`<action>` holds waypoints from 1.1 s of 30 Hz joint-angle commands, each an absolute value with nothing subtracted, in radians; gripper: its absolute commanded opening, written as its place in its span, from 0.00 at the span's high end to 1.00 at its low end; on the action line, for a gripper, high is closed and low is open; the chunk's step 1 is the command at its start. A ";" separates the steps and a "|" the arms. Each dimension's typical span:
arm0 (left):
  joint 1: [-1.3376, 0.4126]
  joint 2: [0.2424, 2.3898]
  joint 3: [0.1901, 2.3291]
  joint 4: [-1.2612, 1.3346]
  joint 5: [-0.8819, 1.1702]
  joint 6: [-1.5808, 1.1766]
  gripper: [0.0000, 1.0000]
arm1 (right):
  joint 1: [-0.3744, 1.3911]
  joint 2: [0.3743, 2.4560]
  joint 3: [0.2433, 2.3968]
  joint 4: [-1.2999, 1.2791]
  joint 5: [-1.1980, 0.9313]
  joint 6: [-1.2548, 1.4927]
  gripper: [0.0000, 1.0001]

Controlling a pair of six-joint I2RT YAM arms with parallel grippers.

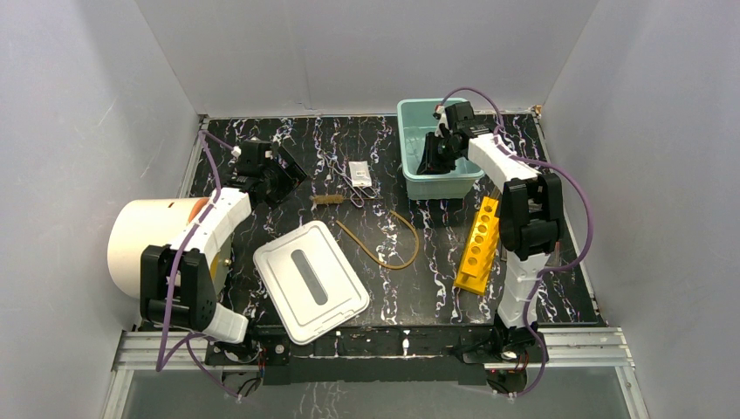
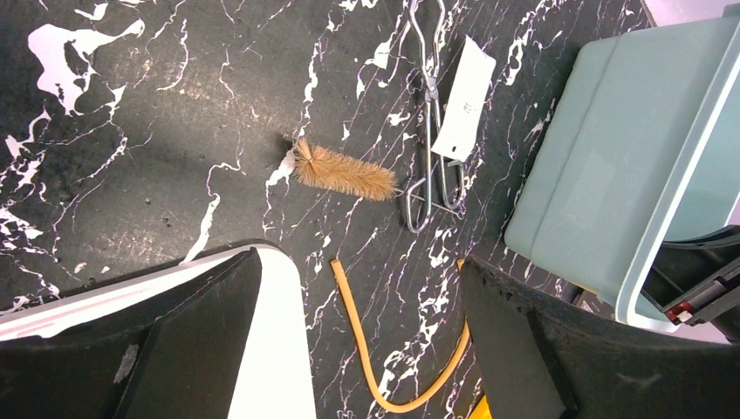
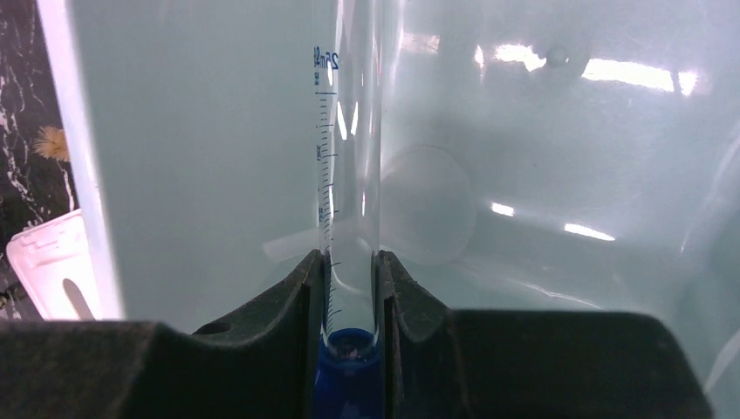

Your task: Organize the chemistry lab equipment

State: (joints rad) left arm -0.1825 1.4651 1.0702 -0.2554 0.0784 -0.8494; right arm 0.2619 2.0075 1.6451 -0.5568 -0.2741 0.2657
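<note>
Nearest lie the white lid [image 1: 310, 281] and the yellow rack [image 1: 480, 244]. Beyond them the amber tubing [image 2: 352, 319], brush [image 2: 343, 173], tongs [image 2: 429, 131] and white packet [image 2: 462, 109] sit loose on the desk [image 2: 131, 131]. The left tool [image 2: 362, 288] hovers over these, jaws wide and empty. Farthest, inside the teal bin [image 1: 441, 185], the right tool [image 3: 349, 262] pinches a graduated cylinder [image 3: 349, 157] just above its blue foot, beside what may be a funnel [image 3: 428, 205]. The step in hand looks like stowing the cylinder; next it needs lowering and releasing. Its scale reads "25ml".
</note>
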 commanded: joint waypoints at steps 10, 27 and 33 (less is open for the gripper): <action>-0.178 1.447 1.083 -0.286 0.058 -0.842 0.17 | 0.267 2.094 1.795 -0.613 -0.325 0.247 0.69; -0.178 1.452 1.090 -0.296 0.051 -0.823 0.17 | 0.314 2.156 1.850 -0.595 -0.165 0.286 0.61; -0.178 1.454 1.092 -0.298 0.048 -0.818 0.17 | 0.314 2.169 1.858 -0.576 -0.158 0.339 0.55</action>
State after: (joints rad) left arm -0.1825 1.4651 1.0702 -0.2775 0.0597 -0.8341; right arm 0.3111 2.1620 1.8233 -0.6201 -0.1768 0.2928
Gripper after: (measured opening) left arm 0.829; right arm 0.438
